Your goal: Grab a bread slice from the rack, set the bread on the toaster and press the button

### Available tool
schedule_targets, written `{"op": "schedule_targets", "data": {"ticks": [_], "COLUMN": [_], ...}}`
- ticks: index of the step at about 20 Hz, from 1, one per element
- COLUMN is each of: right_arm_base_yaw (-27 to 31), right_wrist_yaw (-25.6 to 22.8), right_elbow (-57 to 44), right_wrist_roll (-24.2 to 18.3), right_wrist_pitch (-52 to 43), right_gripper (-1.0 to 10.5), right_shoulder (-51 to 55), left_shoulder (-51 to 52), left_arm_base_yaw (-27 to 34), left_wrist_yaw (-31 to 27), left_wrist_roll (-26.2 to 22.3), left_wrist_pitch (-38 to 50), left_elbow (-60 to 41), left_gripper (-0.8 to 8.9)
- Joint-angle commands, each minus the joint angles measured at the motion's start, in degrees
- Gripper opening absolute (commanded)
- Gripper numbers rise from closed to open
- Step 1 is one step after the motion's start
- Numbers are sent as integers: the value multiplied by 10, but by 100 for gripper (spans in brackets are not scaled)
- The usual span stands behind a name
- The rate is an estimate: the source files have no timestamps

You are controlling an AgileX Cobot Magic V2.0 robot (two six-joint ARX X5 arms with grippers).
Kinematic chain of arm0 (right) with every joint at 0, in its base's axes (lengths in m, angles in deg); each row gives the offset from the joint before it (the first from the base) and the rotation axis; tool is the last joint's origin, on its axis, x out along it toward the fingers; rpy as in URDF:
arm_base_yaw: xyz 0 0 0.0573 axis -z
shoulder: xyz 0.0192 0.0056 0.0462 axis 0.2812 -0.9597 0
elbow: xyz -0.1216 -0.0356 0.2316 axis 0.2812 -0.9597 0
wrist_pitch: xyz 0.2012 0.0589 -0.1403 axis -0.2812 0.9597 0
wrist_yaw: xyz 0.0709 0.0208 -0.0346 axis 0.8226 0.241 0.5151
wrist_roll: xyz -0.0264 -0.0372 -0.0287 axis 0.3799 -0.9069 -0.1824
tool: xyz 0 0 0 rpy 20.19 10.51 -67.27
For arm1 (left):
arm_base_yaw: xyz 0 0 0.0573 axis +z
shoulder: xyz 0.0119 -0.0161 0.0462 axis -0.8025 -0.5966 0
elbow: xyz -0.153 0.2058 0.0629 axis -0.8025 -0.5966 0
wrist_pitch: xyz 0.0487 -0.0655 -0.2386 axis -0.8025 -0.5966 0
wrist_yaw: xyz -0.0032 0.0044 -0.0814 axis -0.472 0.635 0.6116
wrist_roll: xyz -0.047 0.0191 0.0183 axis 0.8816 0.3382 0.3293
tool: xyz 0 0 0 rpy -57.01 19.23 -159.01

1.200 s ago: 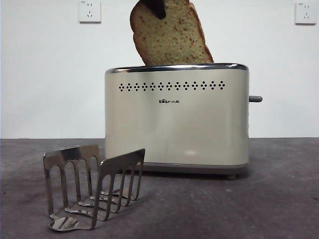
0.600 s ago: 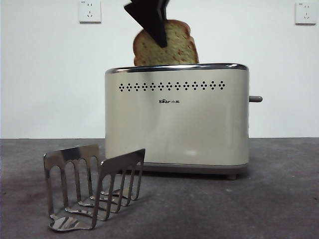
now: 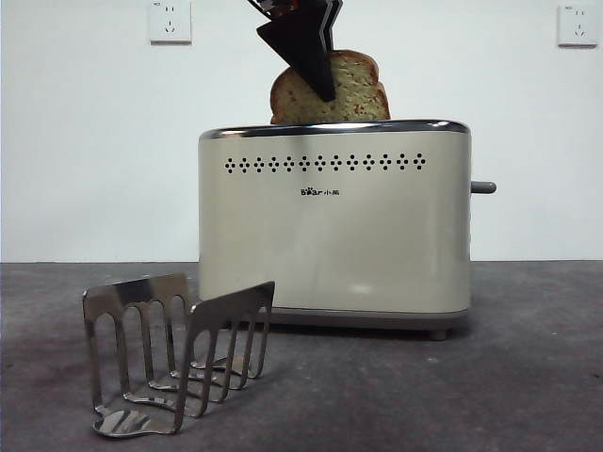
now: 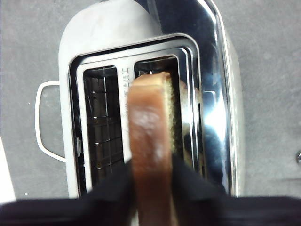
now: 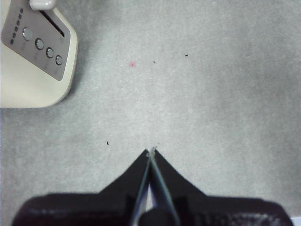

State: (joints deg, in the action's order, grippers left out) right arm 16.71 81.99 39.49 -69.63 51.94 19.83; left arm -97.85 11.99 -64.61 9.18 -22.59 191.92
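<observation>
The slice of bread (image 3: pixel 353 94) stands upright with its lower half in a slot of the cream toaster (image 3: pixel 334 245); its rounded top sticks out above the chrome rim. My left gripper (image 3: pixel 325 89) comes down from above and is shut on the bread's crust (image 4: pixel 148 132), as the left wrist view (image 4: pixel 150 174) shows. The toaster's other slot (image 4: pixel 101 122) is empty. The steel rack (image 3: pixel 179 348) stands empty in front of the toaster's left end. The grey button lever (image 3: pixel 482 187) sticks out of the toaster's right end. My right gripper (image 5: pixel 151 153) is shut and empty over the table, near that end (image 5: pixel 42 4).
The dark table (image 3: pixel 528 377) stretches in front of and to the right of the toaster. Two white wall sockets (image 3: pixel 170 21) (image 3: pixel 577 24) are on the back wall. A small control panel with round knobs (image 5: pixel 40 44) sits on the toaster's end.
The left gripper has lowered the bread from a tilted pose above the toaster into the slot, then shifted it slightly right and deeper. The rack and toaster have not moved.
</observation>
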Motion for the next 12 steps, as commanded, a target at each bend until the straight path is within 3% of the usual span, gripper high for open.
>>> {"op": "schedule_targets", "data": {"ticks": [1,7,10,12], "right_arm_base_yaw": [0,0,0,0], "right_wrist_yaw": [-2,-2,19,76], "right_elbow": [2,2,2,2], "right_wrist_roll": [-5,-5,-2,-2], "right_wrist_pitch": [-3,-16,-46,-80], "right_gripper": [1,2,1,1], "right_shoulder": [1,0,-5,-20], "left_shoulder": [-5,51,95,126], "left_arm_base_yaw": [-4,-4,-4,-5], "left_wrist_yaw": [7,7,7,8], "left_wrist_roll": [25,80,194,322], "left_wrist_pitch": [9,11,3,-16], "left_elbow": [1,1,1,1], "left_gripper": [444,441,440,439]}}
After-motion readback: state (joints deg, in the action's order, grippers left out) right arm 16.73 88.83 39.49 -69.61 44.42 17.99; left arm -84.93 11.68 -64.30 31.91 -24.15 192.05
